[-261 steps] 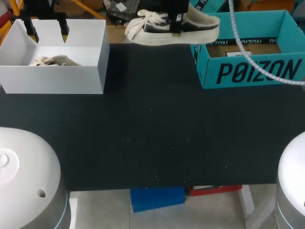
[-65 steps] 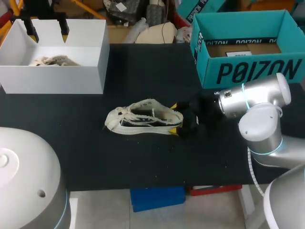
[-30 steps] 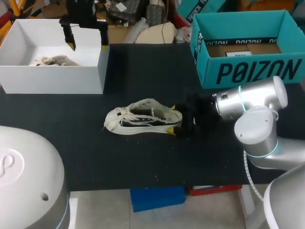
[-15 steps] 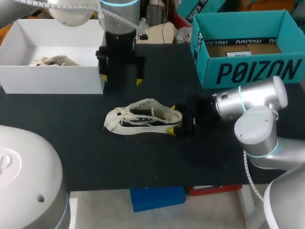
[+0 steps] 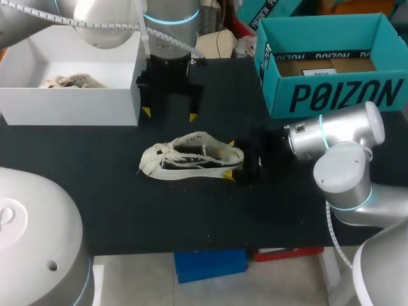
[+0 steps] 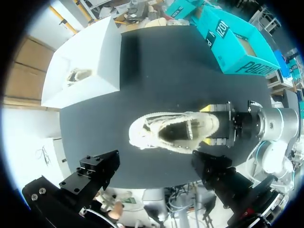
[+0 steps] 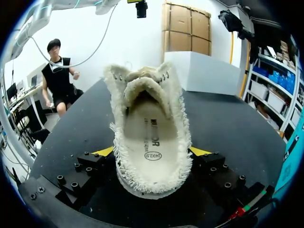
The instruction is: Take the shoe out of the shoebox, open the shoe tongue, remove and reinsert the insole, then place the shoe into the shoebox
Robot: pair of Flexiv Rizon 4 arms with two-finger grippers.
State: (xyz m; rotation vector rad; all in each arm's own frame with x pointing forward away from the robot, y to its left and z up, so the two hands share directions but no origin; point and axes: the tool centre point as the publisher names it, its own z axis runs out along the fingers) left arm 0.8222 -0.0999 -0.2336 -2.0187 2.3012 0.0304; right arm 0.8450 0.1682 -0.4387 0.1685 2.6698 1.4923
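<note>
Left arm had swung from the white box [image 5: 70, 105] over to the shoe [image 5: 191, 156], which lay mid-table [image 5: 191, 217], toe left, well apart from the teal shoebox [image 5: 331, 95]. Left gripper [image 5: 169, 115] hung spread wide, empty; right gripper [image 5: 229, 158] clamped the heel. Left wrist: shoe [image 6: 173, 132] lay under the spread fingers [image 6: 95, 171], right gripper [image 6: 211, 125] at its heel. Right wrist: right gripper [image 7: 152, 153] pinched the shoe [image 7: 179, 128] from both sides, insole [image 7: 149, 135] inside.

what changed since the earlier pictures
The right gripper brought the cream canvas shoe down from beside the teal cardboard shoebox onto the black table and still clamps its heel. The left gripper, open, moved from over the white box to beyond the shoe. Both boxes stayed put.
</note>
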